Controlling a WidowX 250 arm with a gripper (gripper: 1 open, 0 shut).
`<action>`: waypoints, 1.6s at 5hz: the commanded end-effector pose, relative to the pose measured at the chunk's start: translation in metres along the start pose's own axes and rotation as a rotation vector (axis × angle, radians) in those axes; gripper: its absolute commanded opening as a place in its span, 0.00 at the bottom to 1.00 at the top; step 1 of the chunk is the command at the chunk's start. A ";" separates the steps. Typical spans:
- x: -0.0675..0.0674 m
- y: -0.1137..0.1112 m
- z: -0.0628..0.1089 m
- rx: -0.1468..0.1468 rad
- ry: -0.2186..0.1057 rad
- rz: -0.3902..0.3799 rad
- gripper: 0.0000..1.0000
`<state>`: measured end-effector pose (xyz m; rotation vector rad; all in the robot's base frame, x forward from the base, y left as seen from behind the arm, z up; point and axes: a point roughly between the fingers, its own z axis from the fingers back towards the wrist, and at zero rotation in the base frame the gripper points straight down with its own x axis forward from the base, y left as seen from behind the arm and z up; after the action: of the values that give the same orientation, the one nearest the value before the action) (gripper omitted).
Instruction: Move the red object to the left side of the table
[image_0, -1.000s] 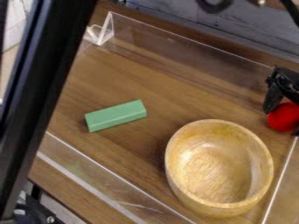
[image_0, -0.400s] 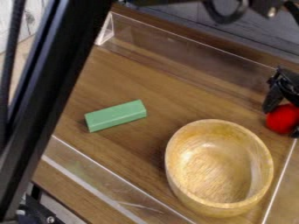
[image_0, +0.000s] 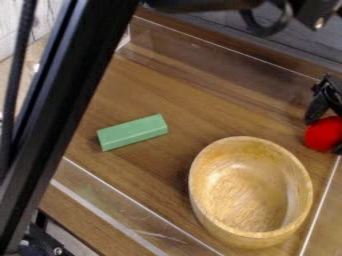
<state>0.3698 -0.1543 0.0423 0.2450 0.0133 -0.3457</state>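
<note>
The red object (image_0: 322, 134) is a small rounded piece at the far right edge of the view, resting on the wood-grain table (image_0: 201, 100) just above the wooden bowl. My black gripper (image_0: 326, 122) comes down over it from above. Its dark fingers (image_0: 321, 98) stand apart on either side of the piece, open. Most of the gripper is cut off by the frame's right edge, so I cannot tell whether the fingers touch the piece.
A large wooden bowl (image_0: 201, 172) fills the lower right. A green rectangular block (image_0: 132, 131) lies to its left. Low clear plastic walls (image_0: 214, 48) border the table. A thick dark bar (image_0: 67, 110) crosses the left foreground diagonally.
The gripper and the red object stay where they were. The dark foreground bar has swung rightward across the upper left, covering the corner of the clear wall.
</note>
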 end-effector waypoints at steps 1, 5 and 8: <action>-0.006 0.021 0.055 0.072 -0.068 0.018 0.00; -0.097 0.158 0.123 0.253 -0.040 0.265 0.00; -0.166 0.211 0.114 0.241 0.060 0.425 0.00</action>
<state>0.2842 0.0658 0.1960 0.4893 0.0295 0.0687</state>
